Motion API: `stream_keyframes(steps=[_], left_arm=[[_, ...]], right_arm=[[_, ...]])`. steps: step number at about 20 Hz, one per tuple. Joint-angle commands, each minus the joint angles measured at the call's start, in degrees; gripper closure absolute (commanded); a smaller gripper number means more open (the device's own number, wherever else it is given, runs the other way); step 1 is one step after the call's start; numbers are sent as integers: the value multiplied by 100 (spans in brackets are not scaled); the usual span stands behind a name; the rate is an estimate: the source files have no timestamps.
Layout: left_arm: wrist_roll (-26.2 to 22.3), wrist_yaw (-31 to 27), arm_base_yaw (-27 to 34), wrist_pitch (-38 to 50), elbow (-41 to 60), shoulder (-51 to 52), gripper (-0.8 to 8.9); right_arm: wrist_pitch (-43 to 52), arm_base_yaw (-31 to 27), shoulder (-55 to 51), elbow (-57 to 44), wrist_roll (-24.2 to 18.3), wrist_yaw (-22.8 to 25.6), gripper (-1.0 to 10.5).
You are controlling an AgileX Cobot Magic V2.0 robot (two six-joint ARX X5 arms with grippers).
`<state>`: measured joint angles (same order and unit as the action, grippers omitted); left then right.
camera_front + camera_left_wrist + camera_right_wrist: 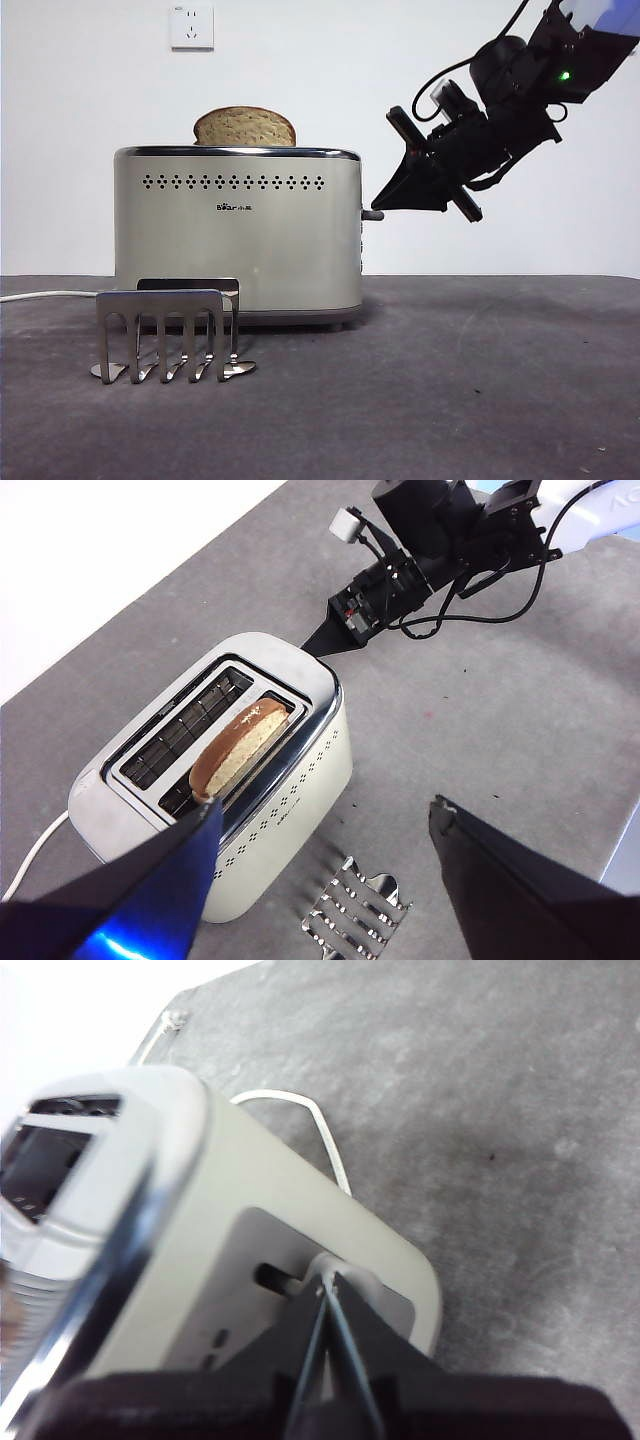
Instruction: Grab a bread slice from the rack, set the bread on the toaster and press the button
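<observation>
Right wrist view | right hand (327,1285) closed, tip at toaster (240,1230) lever (340,1265)

Glossy chrome rim tops the satin toaster (240,240); rack (165,335) shiny metal.

The right gripper (378,205) slants down from the upper right on its black arm, jaws pressed together into a single point. The left gripper (325,825) hangs high above the scene, its two jaws spread wide apart and holding nothing.
</observation>
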<state>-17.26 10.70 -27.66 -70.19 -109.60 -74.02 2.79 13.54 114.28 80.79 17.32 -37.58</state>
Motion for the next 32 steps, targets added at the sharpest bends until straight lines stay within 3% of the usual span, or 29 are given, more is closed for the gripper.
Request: stream_keyframes(steps=[1,14,25,32], left_arm=[[79,15,-11,0,37,9,463],[76,13,-11,-42,37,9,463],[76,15,-11,-44,37,9,463],[76,13,-11,-57,37,9,463]], right_arm=[[-46,42,212,-15,-94,17,959],[-485,116,852,-15,-483,63,959],[-481,116,861,-15,-490,42,959],[-455,109,131,4,-476,33,959]])
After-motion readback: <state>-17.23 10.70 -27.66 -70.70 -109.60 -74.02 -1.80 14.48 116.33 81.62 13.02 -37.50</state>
